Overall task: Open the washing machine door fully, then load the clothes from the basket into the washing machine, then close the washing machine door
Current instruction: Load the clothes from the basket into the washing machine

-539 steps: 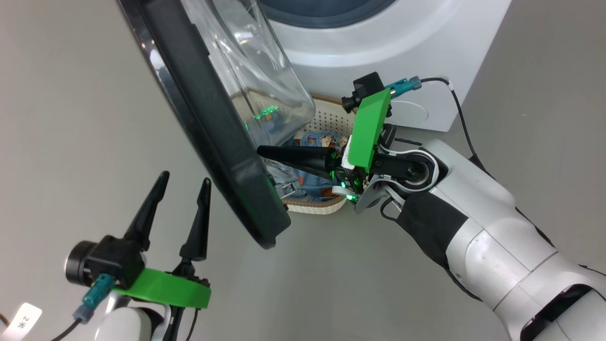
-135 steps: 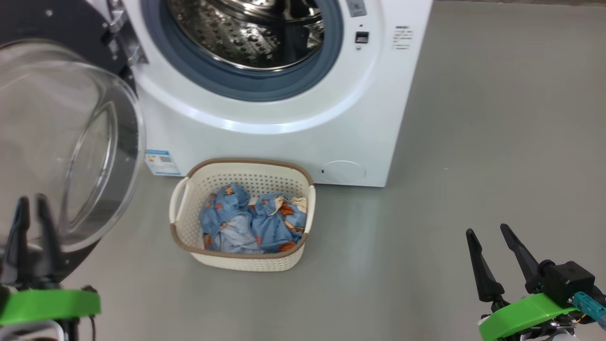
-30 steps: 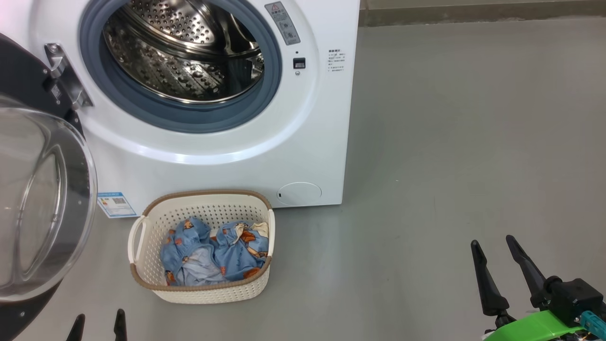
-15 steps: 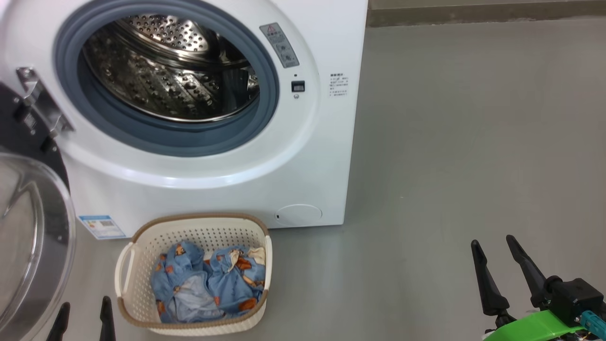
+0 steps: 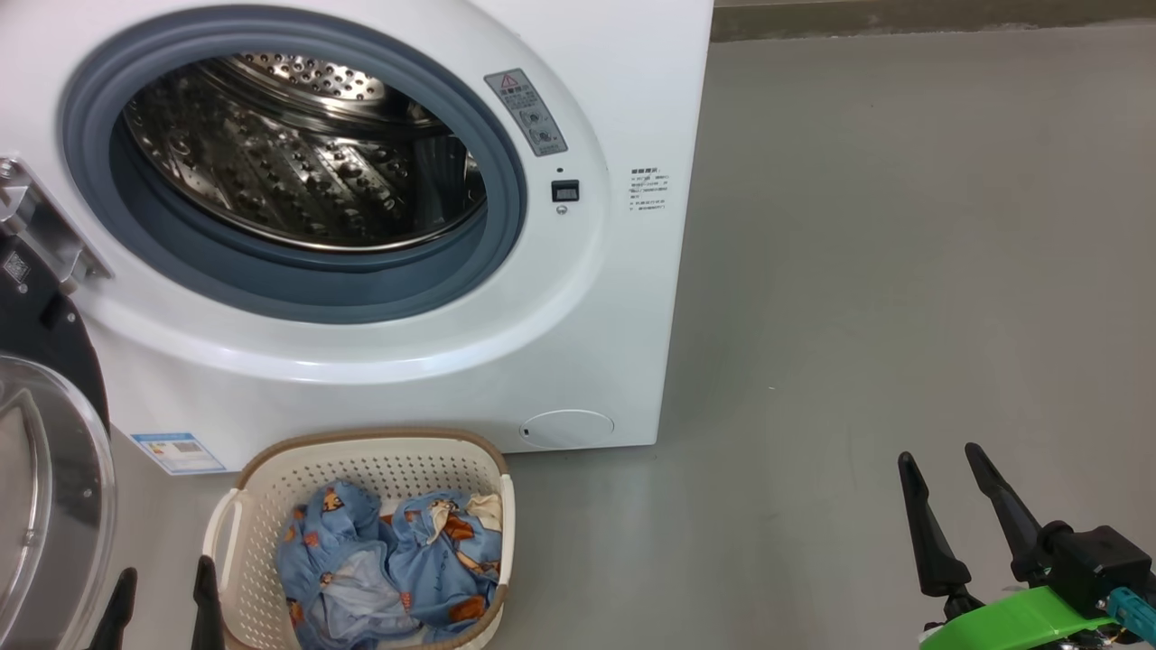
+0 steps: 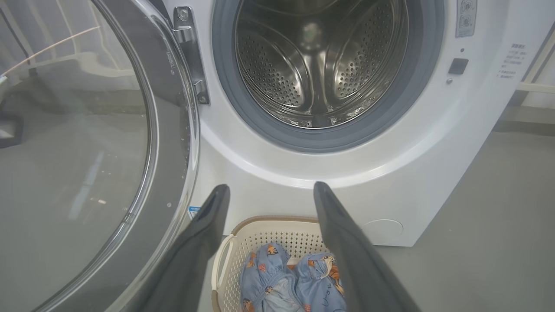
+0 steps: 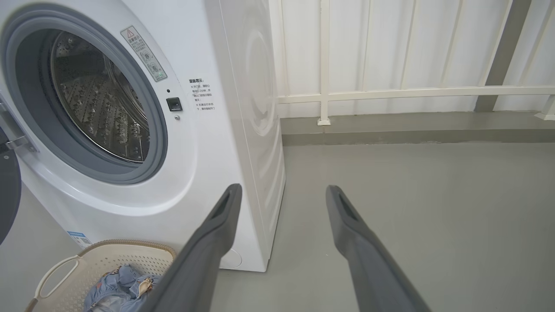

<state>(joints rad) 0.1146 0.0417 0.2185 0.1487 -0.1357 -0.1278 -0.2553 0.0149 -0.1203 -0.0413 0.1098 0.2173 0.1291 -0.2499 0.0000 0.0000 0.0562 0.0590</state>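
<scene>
my left gripper [image 5: 165, 578] sits low at the bottom left of the head view, only its two dark tips poking up, just beside the basket [image 5: 361, 440] and in front of the washing machine door [image 5: 54, 506]. its jaws are spread wide and empty. along the left wrist view the left gripper [image 6: 269, 187] points at the front of the washing machine [image 6: 433, 164], with the basket [image 6: 269, 219] showing between the fingers.

my right gripper [image 5: 939, 456] hangs over bare floor [image 5: 858, 271] at the lower right, well apart from the basket, fingers pointing up the view, jaws released with nothing between them. in the right wrist view the right gripper [image 7: 284, 187] frames the machine's right corner.

the door is swung out to the left on its hinge [image 5: 45, 235], leaving the steel drum [image 5: 298, 162] exposed. the clothes [image 5: 388, 560] lie crumpled in the basket, which stands on the floor against the machine's front, below the opening.

the left edge of the head view cuts the door and the bottom edge cuts the basket's near end. in the right wrist view my own finger hides part of the basket [image 7: 130, 244]. i cannot tell how the clothes are layered.
</scene>
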